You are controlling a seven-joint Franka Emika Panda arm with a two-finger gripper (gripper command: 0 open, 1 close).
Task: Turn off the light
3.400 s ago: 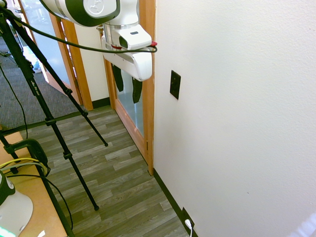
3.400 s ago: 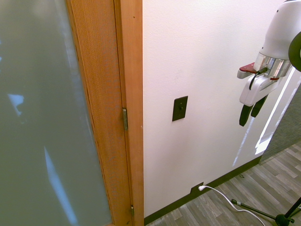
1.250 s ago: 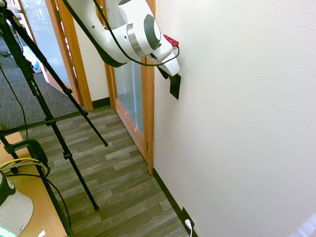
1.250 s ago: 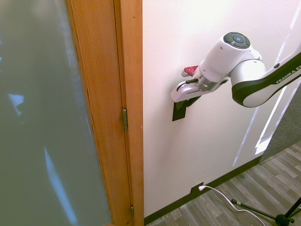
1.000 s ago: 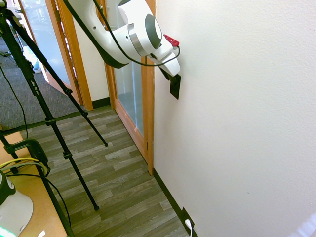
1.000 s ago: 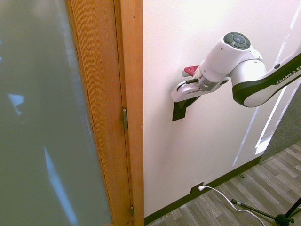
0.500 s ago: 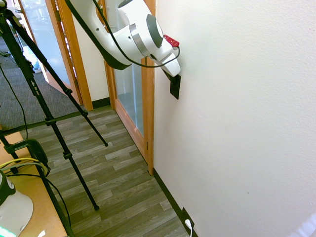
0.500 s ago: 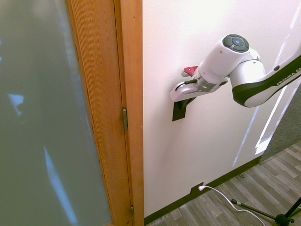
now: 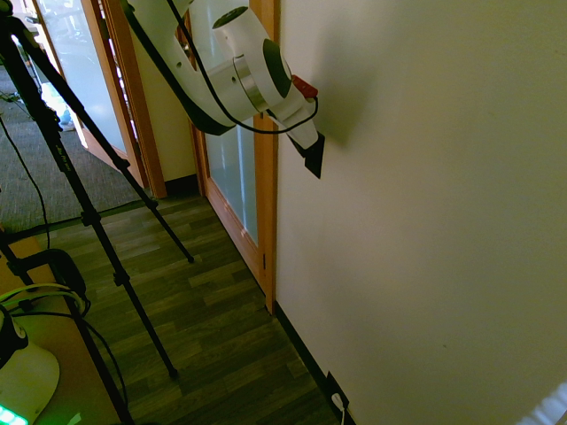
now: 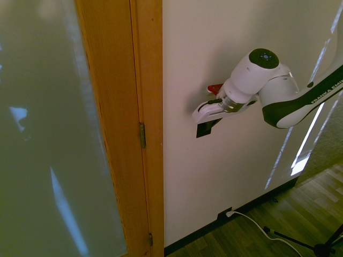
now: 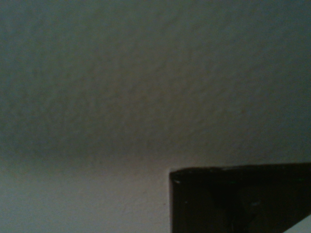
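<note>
While the room lies in dim light, the black light-switch plate (image 10: 203,130), taken as landmark, is mounted upright on the white textured wall (image 9: 425,230). Item: end effector (image 10: 210,124), clenched, at the upper part of the switch plate, its dark fingers partly hidden behind the white hand; whether they touch the plate cannot be told. Item: white Franka arm (image 10: 252,77), reaching to the switch plate along the wall, a red fitting (image 9: 304,87) on its wrist, above the plate. Item: wood-framed door with frosted glass (image 9: 232,168), beside the switch plate. Item: black socket plate (image 9: 335,387), far below the switch plate, low on the wall, with white plug (image 10: 230,213) inserted. Item: dark baseboard (image 9: 304,348), below the switch plate. Item: wood-plank floor (image 9: 213,354), below the switch plate. Item: wooden counter (image 9: 66,363), well apart from the switch plate.
</note>
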